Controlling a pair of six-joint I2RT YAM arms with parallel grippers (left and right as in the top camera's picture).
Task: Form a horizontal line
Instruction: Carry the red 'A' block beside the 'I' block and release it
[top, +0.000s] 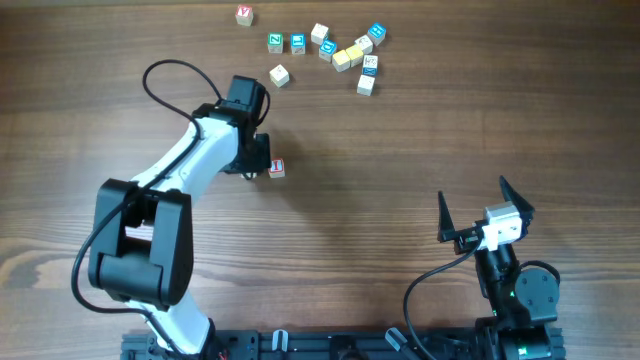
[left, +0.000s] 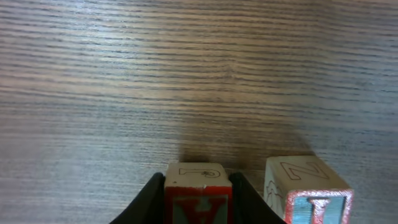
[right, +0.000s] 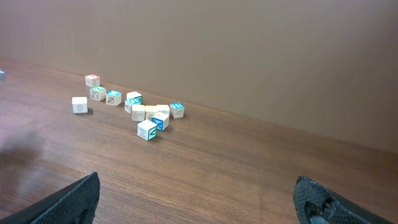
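Observation:
My left gripper (left: 198, 202) is shut on a red-lettered wooden cube (left: 198, 186), low over the table. Just to its right, apart by a small gap, stands a second cube (left: 308, 193) with a red-edged face. Seen from overhead, that second cube (top: 277, 168) shows beside my left gripper (top: 262, 160), which hides the held one. The two sit side by side as a short horizontal line. My right gripper (top: 486, 215) stands wide open near the front right, with nothing between its fingers (right: 71, 199).
Loose letter cubes lie at the back: a red-lettered one (top: 245, 15), green (top: 275, 42) and blue (top: 297, 42) ones, a plain pale one (top: 279, 75), and a cluster with a yellow cube (top: 345, 58) and a white dark-marked cube (top: 370, 65).

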